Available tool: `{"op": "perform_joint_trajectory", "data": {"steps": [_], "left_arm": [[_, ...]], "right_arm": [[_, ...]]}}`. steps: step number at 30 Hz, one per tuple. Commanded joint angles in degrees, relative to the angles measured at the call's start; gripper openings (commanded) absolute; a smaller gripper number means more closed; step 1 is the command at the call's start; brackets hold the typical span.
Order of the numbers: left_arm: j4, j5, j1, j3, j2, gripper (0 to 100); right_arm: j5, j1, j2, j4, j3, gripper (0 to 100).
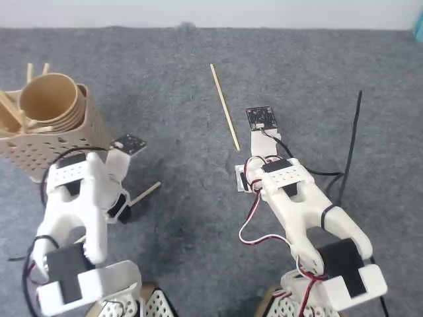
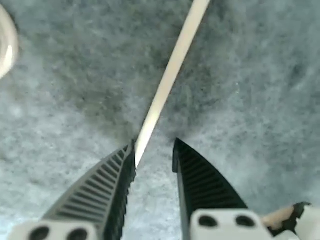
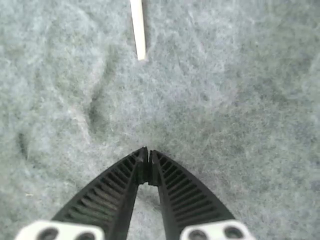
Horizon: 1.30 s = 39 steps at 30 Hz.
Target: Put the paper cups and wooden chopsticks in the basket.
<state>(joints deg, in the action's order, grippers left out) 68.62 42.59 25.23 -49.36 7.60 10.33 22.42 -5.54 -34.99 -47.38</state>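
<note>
Where the left tool stands: the left tool (image 2: 154,150) sits low over the grey tabletop (image 1: 165,66), jaws narrowly parted and gripping nothing.
Near chopstick: the near chopstick (image 2: 170,80) lies flat just beside the left arm. Its end rests at one jaw's tip, off-centre in the gap.
Far chopstick: the far chopstick (image 1: 225,107) lies flat mid-tabletop, its end a little ahead of the right tool.
Right tool: the right tool (image 3: 148,159) has its jaws pressed together, empty, tips near the tabletop.
Basket: the basket (image 1: 46,155) stands at the left, with the paper cups (image 1: 49,99) stacked inside and sticks upright beside them.
Risk: closing from here would probably pinch only the stick's tip, so it could pivot, slip out, or hang steeply and catch the basket rim. The jaws could also snag the soft cover.
Room: open tabletop lies between the arms. The basket crowds the left arm, and the cups take up much of its mouth. A black cable (image 1: 353,139) trails beside the right arm.
</note>
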Motion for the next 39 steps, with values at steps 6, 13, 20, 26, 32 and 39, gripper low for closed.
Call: {"op": "perform_joint_trajectory", "data": {"steps": [6,13,20,26,32,39], "left_arm": [[-4.4,0.97,-0.26,-5.41,0.79,2],[2.64,2.37,-1.67,-4.7,0.97,1],[13.45,3.08,-4.22,2.33,2.64,1],[24.0,2.9,-4.57,4.53,21.63,1],[27.52,-1.93,-4.22,4.53,48.18,1],[27.16,-11.43,-4.31,6.64,59.25,1]], "right_arm": [[-0.88,-0.84,-3.74,-0.66,0.09,0.8],[-0.88,-0.84,-3.74,-0.66,0.09,0.8],[-0.88,-0.84,-3.74,-0.66,0.09,0.8],[-0.88,-0.84,-3.74,-0.66,0.09,0.8],[-0.88,-0.84,-3.74,-0.57,0.09,0.8],[-0.88,-0.84,-3.74,-0.66,0.09,0.8]]}}
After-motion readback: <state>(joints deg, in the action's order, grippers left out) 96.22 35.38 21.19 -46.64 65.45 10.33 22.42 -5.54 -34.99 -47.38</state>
